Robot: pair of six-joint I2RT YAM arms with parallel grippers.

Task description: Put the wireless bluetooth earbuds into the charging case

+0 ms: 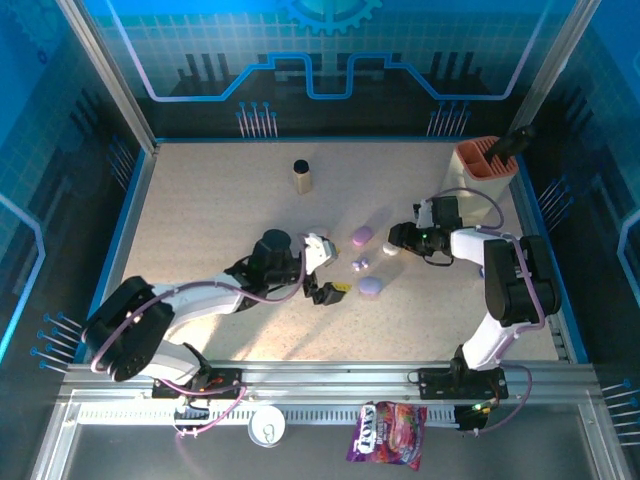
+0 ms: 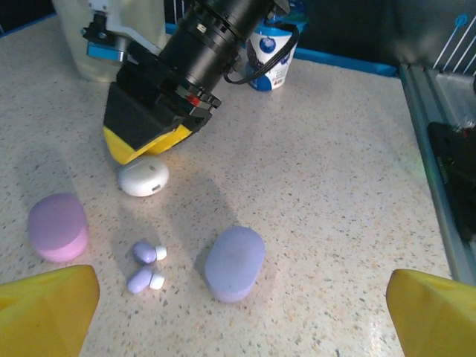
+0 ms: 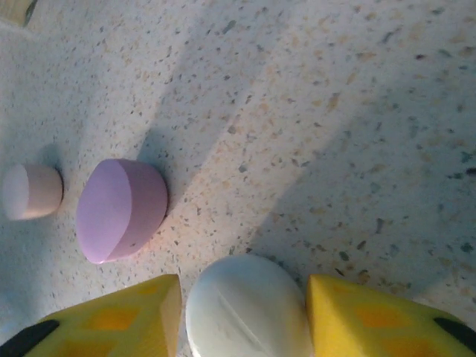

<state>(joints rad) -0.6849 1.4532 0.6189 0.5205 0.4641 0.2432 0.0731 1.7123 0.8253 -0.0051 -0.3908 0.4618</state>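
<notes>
Earbuds [image 2: 143, 281], two small purple buds with white tips, lie side by side on the speckled table [image 2: 335, 186], loose and outside any case. You see them between a pink-purple case [image 2: 58, 227] and a lavender case [image 2: 235, 262], near both and touching neither; both pebble-shaped cases look closed.

Just beyond the buds sits a white case [image 2: 143, 177], with your right gripper [image 2: 149, 145] down over it. From the right wrist, its yellow fingers [image 3: 119, 316] flank that case closely on both sides. You cannot tell whether they press on it, and the frame edge cuts off the case's near end.

Your left gripper [image 1: 330, 268] stands spread wide and holds nothing. Its yellow fingertips [image 2: 44, 312] sit at the bottom corners of its own view, with the buds and the lavender case ahead of the gap.

A small pale stub [image 3: 30, 192] lies beside the pink-purple case, too blurred to name. A blue-and-white cup [image 2: 271, 52] stands behind the right arm. A dark-capped bottle [image 1: 301, 176] stands well back, and a terracotta holder [image 1: 485, 158] fills the far right corner. A candy bag [image 1: 387, 432] and a round white puck [image 1: 267, 427] rest on the front rail. From above, the buds are mere specks.
</notes>
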